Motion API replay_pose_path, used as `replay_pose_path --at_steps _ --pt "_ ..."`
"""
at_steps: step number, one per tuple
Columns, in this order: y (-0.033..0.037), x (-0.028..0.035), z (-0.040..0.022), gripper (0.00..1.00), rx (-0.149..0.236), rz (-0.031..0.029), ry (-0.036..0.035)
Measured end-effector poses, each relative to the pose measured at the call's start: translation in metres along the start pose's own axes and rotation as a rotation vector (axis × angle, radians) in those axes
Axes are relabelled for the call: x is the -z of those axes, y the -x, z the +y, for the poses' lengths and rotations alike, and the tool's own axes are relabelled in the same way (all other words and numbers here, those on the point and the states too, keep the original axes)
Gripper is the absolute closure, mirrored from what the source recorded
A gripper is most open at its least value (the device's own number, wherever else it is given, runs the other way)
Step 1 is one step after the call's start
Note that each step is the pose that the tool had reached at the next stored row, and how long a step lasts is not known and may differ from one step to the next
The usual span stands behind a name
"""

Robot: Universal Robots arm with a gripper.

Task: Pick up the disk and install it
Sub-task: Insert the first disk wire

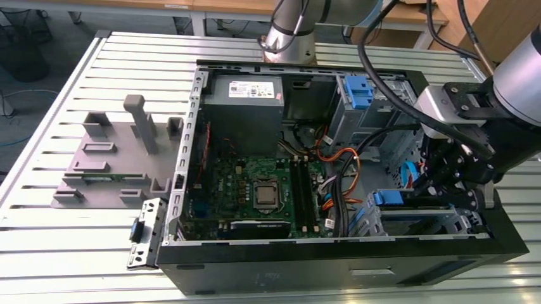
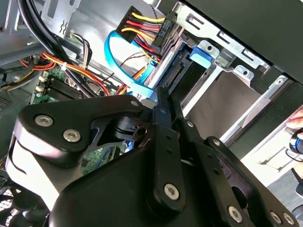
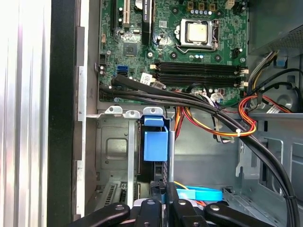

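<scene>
The hand point(image 1: 452, 183) sits low inside the open computer case point(image 1: 338, 266), at the drive cage point(image 1: 422, 221) by the exterior view's right. The disk point(image 3: 155, 146) stands edge-on in that cage, blue rail showing. Whether the hand is holding it, I cannot tell.

Bright, even light across the exterior view, and the ribbed table point(image 1: 68, 253) shines pale. Inside the computer case point(image 1: 338, 269) it's darker, shadow pooling by the motherboard point(image 1: 253, 190). In the first wrist view the metal strip point(image 3: 23, 113) blows out white. In the second wrist view, the close gripper linkage point(image 2: 161, 189) looks soft.
</scene>
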State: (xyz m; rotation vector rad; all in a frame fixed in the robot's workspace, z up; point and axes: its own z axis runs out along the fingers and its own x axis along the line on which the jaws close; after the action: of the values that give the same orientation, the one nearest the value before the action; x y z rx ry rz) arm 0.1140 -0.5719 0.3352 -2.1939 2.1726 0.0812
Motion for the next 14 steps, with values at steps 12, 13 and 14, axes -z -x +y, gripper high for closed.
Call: replay_pose_path --at_steps 12,13,14 --pt "-0.0004 -0.0047 0.0000 0.84 0.000 0.0004 0.0000" --pt "-0.0004 -0.0048 0.0000 0.84 0.000 0.0003 0.0000" --pt "-0.0004 -0.0050 0.0000 0.84 0.000 0.0000 0.0000"
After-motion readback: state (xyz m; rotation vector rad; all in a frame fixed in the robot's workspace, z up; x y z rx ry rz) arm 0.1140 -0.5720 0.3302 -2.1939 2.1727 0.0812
